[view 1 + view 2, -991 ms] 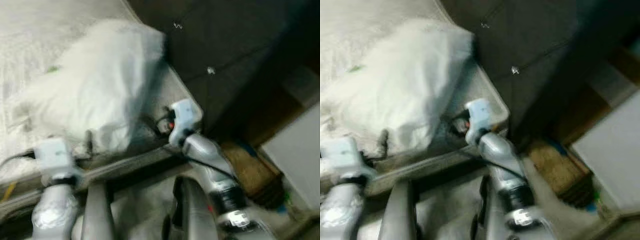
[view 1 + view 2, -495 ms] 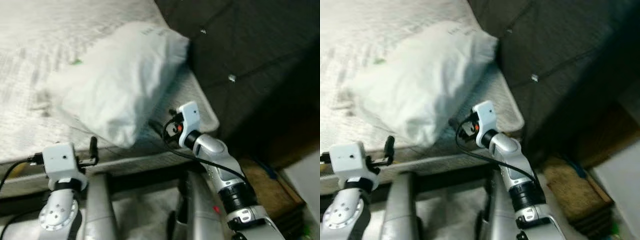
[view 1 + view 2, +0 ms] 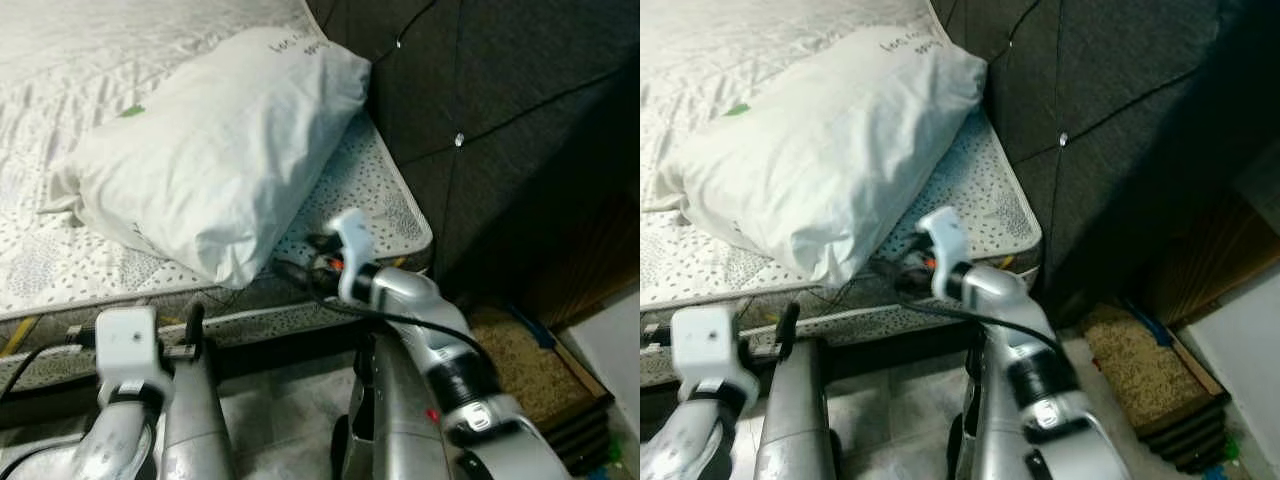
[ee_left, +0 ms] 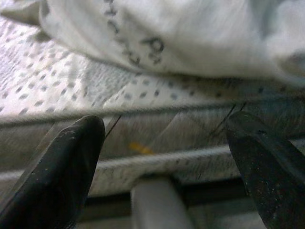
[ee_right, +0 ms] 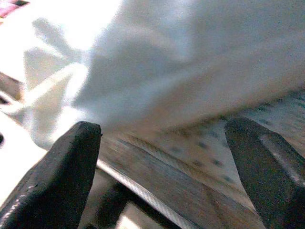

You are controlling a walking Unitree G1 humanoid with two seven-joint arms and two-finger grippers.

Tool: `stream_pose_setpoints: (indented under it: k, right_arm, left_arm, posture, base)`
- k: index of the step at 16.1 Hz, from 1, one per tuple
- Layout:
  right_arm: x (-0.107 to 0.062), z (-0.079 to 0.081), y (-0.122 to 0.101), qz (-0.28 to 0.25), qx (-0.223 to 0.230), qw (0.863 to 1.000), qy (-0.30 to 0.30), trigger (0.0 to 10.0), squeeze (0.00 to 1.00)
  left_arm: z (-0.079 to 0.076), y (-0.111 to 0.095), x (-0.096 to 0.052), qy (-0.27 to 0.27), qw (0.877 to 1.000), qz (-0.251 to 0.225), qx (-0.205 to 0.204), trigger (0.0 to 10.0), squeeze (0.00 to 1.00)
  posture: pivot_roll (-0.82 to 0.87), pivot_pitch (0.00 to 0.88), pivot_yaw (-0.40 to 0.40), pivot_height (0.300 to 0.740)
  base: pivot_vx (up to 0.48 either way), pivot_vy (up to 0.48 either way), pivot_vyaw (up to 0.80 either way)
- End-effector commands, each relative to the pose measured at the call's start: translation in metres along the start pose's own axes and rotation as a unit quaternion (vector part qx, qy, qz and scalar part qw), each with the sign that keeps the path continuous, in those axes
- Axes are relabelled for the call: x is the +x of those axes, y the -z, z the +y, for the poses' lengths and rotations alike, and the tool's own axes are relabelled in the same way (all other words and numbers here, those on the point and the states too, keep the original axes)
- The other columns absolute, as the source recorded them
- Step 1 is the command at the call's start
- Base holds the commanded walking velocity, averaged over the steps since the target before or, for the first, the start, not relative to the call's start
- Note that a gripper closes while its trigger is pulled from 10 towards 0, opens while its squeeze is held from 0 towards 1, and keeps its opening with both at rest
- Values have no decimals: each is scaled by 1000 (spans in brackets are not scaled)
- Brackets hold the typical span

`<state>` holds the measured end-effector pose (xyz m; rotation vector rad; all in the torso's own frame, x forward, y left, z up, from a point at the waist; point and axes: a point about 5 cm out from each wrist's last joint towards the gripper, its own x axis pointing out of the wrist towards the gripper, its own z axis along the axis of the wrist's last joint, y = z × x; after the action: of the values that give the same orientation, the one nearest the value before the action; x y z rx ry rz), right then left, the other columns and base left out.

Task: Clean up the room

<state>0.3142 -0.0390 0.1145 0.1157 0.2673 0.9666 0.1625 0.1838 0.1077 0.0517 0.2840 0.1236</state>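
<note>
1. Pillow (image 3: 215, 130) lies skewed on the far right part of the mattress (image 3: 380, 195), its near corner over the edge.
2. Right gripper (image 5: 164, 157), fingers spread, points at that corner; a shallow bite could catch only the cover and drag the pillow to the floor.
3. Left gripper (image 4: 164, 164), also spread, waits lower left, near the mattress side.
4. Headboard (image 3: 500, 110) shadow leaves the far right floor in view; something brown and something blue lie there.

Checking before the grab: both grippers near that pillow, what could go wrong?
1. The pillow overhangs the mattress edge; a one-sided tug could drop it to the floor.
2. The right gripper, open, points at the mattress seam, so it might pinch the mattress instead.
3. The left gripper, open, sits lower, at the mattress side, so it could close short of the pillow.
</note>
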Motion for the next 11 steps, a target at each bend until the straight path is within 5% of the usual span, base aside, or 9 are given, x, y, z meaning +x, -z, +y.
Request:
stream_pose_setpoints:
  k: [1,6,11]
  right_arm:
    - [5,4,-2,1,8,1000,-20,10000,0]
    - [27,20,-16,-18,31,997,-69,10000,0]
    - [38,20,-22,-49,29,998,4,10000,0]
  left_arm:
    - [3,3,-7,-5,1000,10,5,10000,0]
    - [19,12,-23,-61,998,25,11,10000,0]
    - [17,5,-13,-53,998,8,14,10000,0]
  posture:
    - [159,120,-84,501]
    - [222,114,-117,501]
    - [221,90,-108,501]
  base:
    - [0,0,0]
    - [0,0,0]
    - [0,0,800]
